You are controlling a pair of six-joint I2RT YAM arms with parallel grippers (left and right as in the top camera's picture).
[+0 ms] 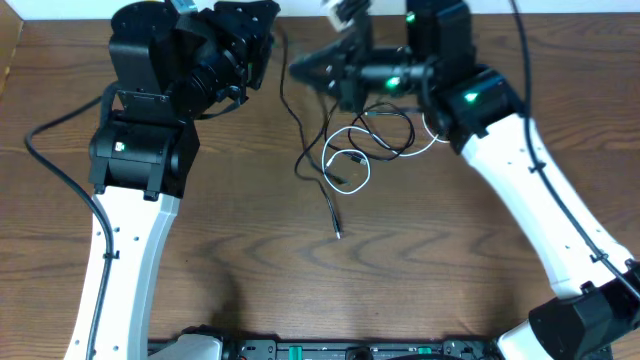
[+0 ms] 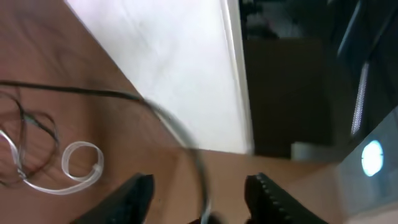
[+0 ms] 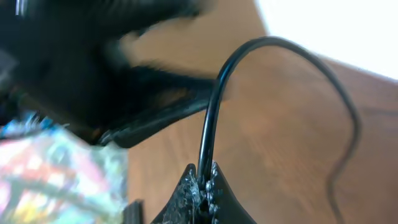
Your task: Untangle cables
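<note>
Q. Fingers (image 2: 134, 199) of the left gripper (image 2: 200, 180) fill the bottom of the left wrist view. What do they hold?
A. Nothing firmly. They stand apart, and the black cable (image 2: 93, 93) passes loose between them, blurred where it nears the lens. Beyond it the white cable (image 2: 99, 163) lies looped on the desk (image 1: 200, 260).

Q. And further right?
A. The right gripper (image 3: 204, 180) is pinched closed on the black cable, which arches up out of its jaws. Overhead, this strand runs from the desk's far edge, between the two grippers, down to a free plug end near the desk's middle. The loops of both cables overlap right of centre, toward the far edge, partly beneath the right arm (image 1: 520, 170).

Q. How should the cords handle?
A. They are judged light, limp and thin. They will follow any pull, sag when lifted, and may slip through a loose grip. A hold near a plug end, or on a straight run clear of the crossings, looks best. Tugging on a loop would likely tighten the tangle.

Q. What cannot be read?
A. Which cord lies over which at the crossings, since the right arm covers part of the loops. The white cable's plugs are too small to tell. A colourful smear at the lower left of the right wrist view cannot be identified.
</note>
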